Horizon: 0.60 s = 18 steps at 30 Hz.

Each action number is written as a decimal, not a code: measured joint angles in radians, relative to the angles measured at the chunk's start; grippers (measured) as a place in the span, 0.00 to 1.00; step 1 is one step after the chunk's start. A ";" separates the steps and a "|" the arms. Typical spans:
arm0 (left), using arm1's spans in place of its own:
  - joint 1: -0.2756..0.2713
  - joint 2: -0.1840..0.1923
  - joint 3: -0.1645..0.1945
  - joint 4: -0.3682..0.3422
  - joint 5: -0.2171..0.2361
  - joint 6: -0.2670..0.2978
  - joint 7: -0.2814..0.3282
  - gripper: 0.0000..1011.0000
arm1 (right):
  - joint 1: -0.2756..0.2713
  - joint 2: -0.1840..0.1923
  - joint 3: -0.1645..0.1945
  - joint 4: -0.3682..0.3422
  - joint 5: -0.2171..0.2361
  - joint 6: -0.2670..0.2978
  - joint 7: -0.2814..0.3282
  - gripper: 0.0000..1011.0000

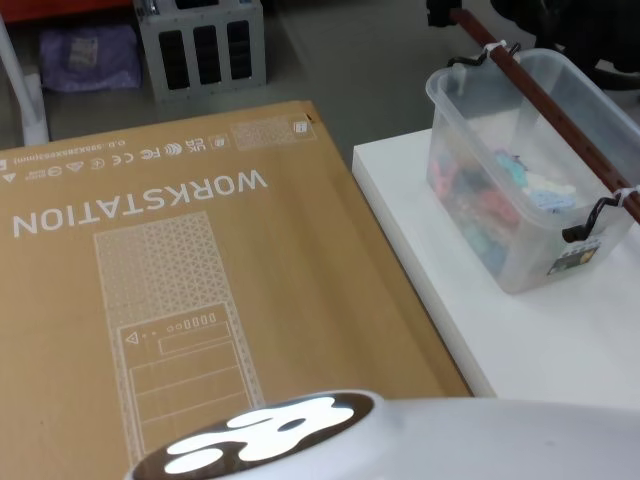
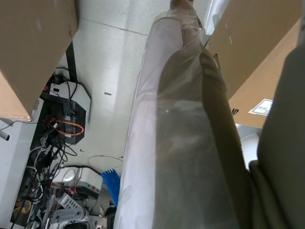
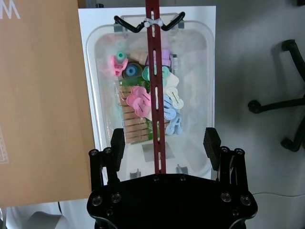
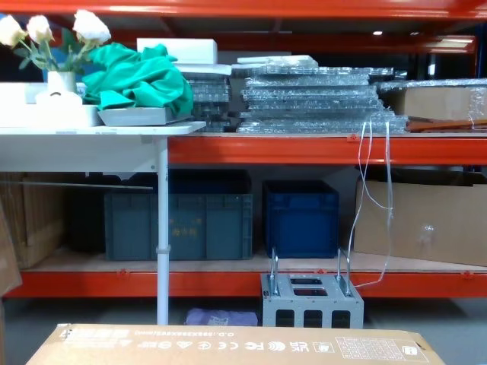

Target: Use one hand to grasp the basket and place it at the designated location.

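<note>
**Basket at right on the surface; right gripper over the handle, jaws apart**

The basket (image 1: 530,265) stands upright on the white surface (image 1: 560,340) at the robot's right front, close to that surface's far end. In the head view its long axis runs on a diagonal, with the far end angled toward the robot's left and the near end toward its right. The red-brown handle (image 1: 545,100) lies along the same axis across the open top. It is tied at each end to black hooks (image 1: 585,220) with a white zip tie (image 1: 625,195).

The right gripper (image 3: 164,143) hangs over one end of the basket, pointing down, with its palm square across the handle. The jaws are apart, one pad on either side of the bar and clear of it. Its height above the bar cannot be told.

The right wrist view looks straight down into the basket and shows pastel clips (image 3: 138,100) heaped under the bar. The head view shows a flat cardboard box (image 1: 200,300) printed WORKSTATION, just beside the surface on the robot's left. The chest view shows that box's far edge low in the picture. Beyond it are a grey metal stand (image 4: 312,300) on the floor and orange-red shelving (image 4: 304,148) holding blue crates (image 4: 300,217). The left wrist view shows a plastic-wrapped form, cardboard, and floor with cables.
</note>
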 joint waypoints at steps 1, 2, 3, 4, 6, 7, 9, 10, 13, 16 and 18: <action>0.000 0.000 0.000 0.000 0.000 0.000 0.000 0.00 | -0.001 0.001 0.001 0.000 0.000 -0.001 0.002 0.99; 0.000 0.000 0.000 0.000 0.000 0.000 0.000 0.00 | -0.003 0.002 0.001 0.000 0.000 -0.002 0.004 0.99; 0.000 0.000 0.000 0.000 0.000 0.000 0.000 0.00 | -0.009 0.001 0.002 0.007 0.002 -0.005 0.006 0.99; 0.000 0.000 0.000 0.000 0.000 0.000 0.000 0.00 | -0.014 0.001 0.002 0.014 0.005 -0.007 0.006 0.99; 0.000 0.000 0.000 0.000 0.000 0.000 0.000 0.00 | -0.027 -0.005 0.004 0.035 0.013 -0.013 0.006 0.99; 0.000 0.000 0.000 0.000 0.000 0.000 0.000 0.00 | -0.030 -0.007 0.005 0.041 0.015 -0.015 0.006 0.99; 0.000 0.000 0.000 0.000 0.000 0.000 0.000 0.00 | -0.038 -0.014 0.005 0.058 0.020 -0.020 0.006 0.99; 0.000 0.000 0.000 -0.001 0.000 0.000 0.000 0.00 | -0.040 -0.017 0.005 0.064 0.022 -0.022 0.006 0.99; 0.000 0.000 0.000 0.000 0.000 0.000 0.000 0.00 | -0.055 -0.037 0.006 0.098 0.039 -0.031 0.005 0.99; 0.000 0.000 0.000 0.000 0.000 0.000 0.000 0.00 | -0.061 -0.048 0.005 0.117 0.047 -0.034 0.002 0.99; 0.000 0.000 0.000 0.000 0.000 0.000 0.000 0.00 | -0.067 -0.056 0.001 0.133 0.054 -0.037 -0.002 0.99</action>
